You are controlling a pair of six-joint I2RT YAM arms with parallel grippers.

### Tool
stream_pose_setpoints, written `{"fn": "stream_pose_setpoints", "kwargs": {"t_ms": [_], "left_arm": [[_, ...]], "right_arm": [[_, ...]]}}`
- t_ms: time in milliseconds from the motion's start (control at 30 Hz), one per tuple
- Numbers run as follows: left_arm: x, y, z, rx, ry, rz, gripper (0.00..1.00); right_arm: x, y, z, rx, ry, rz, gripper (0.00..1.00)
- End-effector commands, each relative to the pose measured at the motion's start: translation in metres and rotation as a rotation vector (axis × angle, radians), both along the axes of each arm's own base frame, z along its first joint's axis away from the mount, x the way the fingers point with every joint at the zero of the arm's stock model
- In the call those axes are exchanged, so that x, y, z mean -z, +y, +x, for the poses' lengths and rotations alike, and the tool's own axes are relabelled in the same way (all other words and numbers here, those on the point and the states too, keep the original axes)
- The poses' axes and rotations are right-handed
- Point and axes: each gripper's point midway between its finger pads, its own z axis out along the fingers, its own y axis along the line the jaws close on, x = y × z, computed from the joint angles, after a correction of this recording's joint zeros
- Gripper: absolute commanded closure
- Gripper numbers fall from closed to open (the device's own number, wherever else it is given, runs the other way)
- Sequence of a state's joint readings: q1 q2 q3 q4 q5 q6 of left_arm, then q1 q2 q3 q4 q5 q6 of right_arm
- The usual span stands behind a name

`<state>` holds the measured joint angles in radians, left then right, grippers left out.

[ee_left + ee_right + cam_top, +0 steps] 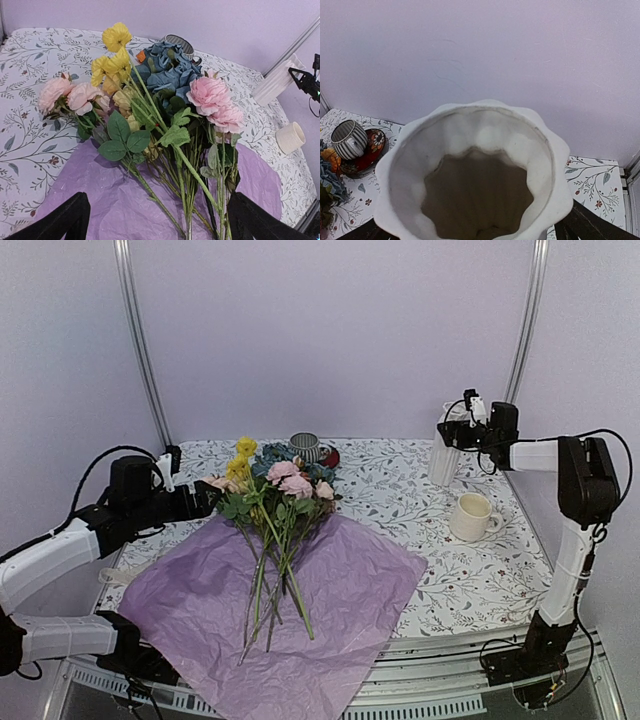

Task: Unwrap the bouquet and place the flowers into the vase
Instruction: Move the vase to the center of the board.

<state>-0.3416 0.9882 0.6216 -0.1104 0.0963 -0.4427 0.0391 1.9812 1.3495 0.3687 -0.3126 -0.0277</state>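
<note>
The bouquet lies unwrapped: the flowers (pixel 275 495) rest loose on the spread purple tissue paper (pixel 200 610), blooms toward the back, stems toward the front. My left gripper (pixel 205 498) hovers open just left of the blooms. In the left wrist view its dark fingers (pixel 65 220) flank the stems (pixel 190 175) from above, with the gripper (pixel 160 225) open and empty. The white ribbed vase (pixel 443 462) stands at the back right. My right gripper (pixel 452 430) is at its top, open, and the vase mouth (pixel 545 150) fills the right wrist view between the fingers (pixel 592 225).
A cream mug (pixel 472 517) stands in front of the vase. A striped grey cup (pixel 305 446) on a red saucer (pixel 330 457) sits behind the blooms. The floral tablecloth (pixel 470 580) is bare between paper and mug. The tissue overhangs the front table edge.
</note>
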Motion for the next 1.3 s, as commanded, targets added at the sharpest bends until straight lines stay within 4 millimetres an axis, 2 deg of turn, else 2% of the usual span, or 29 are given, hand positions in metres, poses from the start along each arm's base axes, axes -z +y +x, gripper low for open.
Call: {"fn": "stream_pose_setpoints", "kwargs": {"t_ms": [0,100,267,333,500,567,800,900,967,1133,1267], "left_arm": [[-0.001,0.008,0.003,-0.032,0.006,0.005,0.02],[-0.004,0.009,0.003,-0.038,0.003,0.010,0.02],[-0.005,0.011,0.004,-0.047,-0.001,0.014,0.02],[-0.003,0.011,0.005,-0.047,0.002,0.017,0.02],[-0.003,0.010,0.005,-0.045,0.005,0.020,0.02],[-0.003,0.011,0.005,-0.047,0.004,0.019,0.02],[-0.003,0.012,0.002,-0.047,0.000,0.015,0.02],[-0.004,0.012,0.001,-0.049,-0.005,0.016,0.02],[-0.004,0.013,0.001,-0.050,-0.007,0.017,0.02],[-0.004,0.014,-0.001,-0.050,-0.006,0.014,0.02],[-0.004,0.014,-0.002,-0.052,-0.010,0.009,0.02]], "right_arm": [[-0.001,0.001,0.015,0.002,-0.043,-0.001,0.01],[0.000,0.003,0.018,-0.007,-0.046,0.004,0.04],[-0.004,0.008,0.015,-0.039,-0.058,0.012,0.24],[-0.005,0.010,0.014,-0.047,-0.063,0.002,0.26],[-0.014,0.015,0.005,-0.067,-0.078,-0.002,0.37],[-0.019,0.021,-0.002,-0.078,-0.085,-0.007,0.38],[-0.045,0.038,-0.036,-0.118,-0.112,-0.006,0.38],[-0.062,0.046,-0.050,-0.134,-0.130,-0.001,0.38],[-0.057,0.052,-0.062,-0.157,-0.102,0.004,0.38],[-0.062,0.065,-0.092,-0.205,-0.083,0.038,0.38],[-0.065,0.080,-0.127,-0.253,-0.079,0.054,0.38]]}}
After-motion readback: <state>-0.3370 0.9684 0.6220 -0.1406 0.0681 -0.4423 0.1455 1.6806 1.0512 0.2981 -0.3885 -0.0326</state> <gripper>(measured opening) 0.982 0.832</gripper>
